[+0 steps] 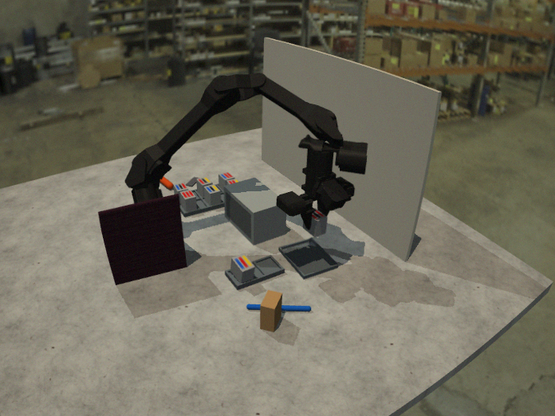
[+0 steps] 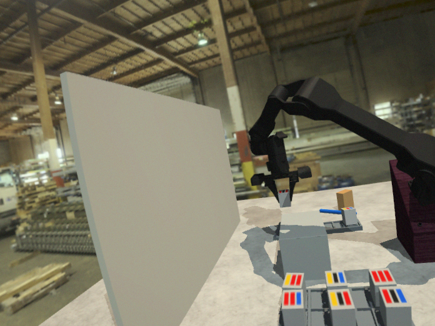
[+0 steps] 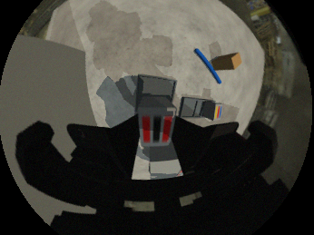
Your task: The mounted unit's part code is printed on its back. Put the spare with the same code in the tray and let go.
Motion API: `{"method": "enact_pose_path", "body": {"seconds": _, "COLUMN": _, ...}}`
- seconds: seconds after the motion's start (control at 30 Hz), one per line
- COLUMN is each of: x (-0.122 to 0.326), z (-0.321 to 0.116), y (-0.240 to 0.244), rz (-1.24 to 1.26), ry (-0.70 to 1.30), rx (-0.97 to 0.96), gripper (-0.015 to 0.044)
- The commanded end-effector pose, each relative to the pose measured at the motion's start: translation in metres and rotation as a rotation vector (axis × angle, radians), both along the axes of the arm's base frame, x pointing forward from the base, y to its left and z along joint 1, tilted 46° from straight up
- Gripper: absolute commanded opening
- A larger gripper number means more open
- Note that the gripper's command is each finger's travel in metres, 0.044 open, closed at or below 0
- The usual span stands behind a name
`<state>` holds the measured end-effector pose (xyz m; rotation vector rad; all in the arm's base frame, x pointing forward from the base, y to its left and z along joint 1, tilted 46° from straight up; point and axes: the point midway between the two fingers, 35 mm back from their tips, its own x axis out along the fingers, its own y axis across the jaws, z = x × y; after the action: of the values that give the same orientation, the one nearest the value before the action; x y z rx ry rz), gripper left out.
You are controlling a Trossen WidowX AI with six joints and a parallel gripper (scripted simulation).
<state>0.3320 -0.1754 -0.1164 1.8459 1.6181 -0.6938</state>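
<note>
My gripper (image 1: 316, 221) (image 2: 285, 199) (image 3: 154, 115) is shut on a grey block (image 1: 318, 226) (image 2: 284, 199) (image 3: 156, 130) with red, black and red stripes on top. It holds the block upright in the air near the back edge of the dark square tray (image 1: 309, 258) (image 3: 156, 86), which is empty. A two-slot holder (image 1: 268, 268) (image 3: 189, 106) beside the tray bears a block (image 1: 243, 269) (image 2: 349, 217) (image 3: 213, 110) with blue, red and yellow stripes. Several striped spares stand in the rack (image 1: 203, 209). No printed back code of a mounted unit is visible.
A grey housing (image 1: 270, 221) (image 2: 305, 256) stands between rack and tray. A tall pale panel (image 1: 347, 143) (image 2: 145, 195) (image 3: 41, 83) stands near my gripper. A dark red panel (image 1: 143, 242) (image 2: 414, 224), a tan block (image 1: 270, 312) and a blue rod (image 1: 298, 308) (image 3: 208, 65) are farther off.
</note>
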Motion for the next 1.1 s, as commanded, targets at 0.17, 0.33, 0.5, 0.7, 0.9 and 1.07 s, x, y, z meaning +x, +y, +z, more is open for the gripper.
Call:
{"method": "enact_pose_path", "body": {"seconds": 0.17, "x": 0.001, "z": -0.006, "y": 0.006, "rz": -0.010, "ry": 0.000, "rx": 0.004, "gripper": 0.0000}}
{"method": "enact_pose_path", "body": {"seconds": 0.33, "x": 0.002, "z": -0.010, "y": 0.009, "rz": -0.009, "ry": 0.000, "rx": 0.004, "gripper": 0.0000}}
{"method": "enact_pose_path", "body": {"seconds": 0.5, "x": 0.002, "z": -0.013, "y": 0.013, "rz": -0.009, "ry": 0.000, "rx": 0.005, "gripper": 0.0000}}
{"method": "enact_pose_path", "body": {"seconds": 0.7, "x": 0.003, "z": -0.018, "y": 0.018, "rz": -0.009, "ry": 0.000, "rx": 0.005, "gripper": 0.0000}}
{"method": "enact_pose_path", "body": {"seconds": 0.9, "x": 0.003, "z": -0.022, "y": 0.023, "rz": -0.009, "ry": 0.000, "rx": 0.006, "gripper": 0.0000}}
{"method": "enact_pose_path", "body": {"seconds": 1.07, "x": 0.003, "z": -0.025, "y": 0.027, "rz": -0.009, "ry": 0.000, "rx": 0.006, "gripper": 0.0000}}
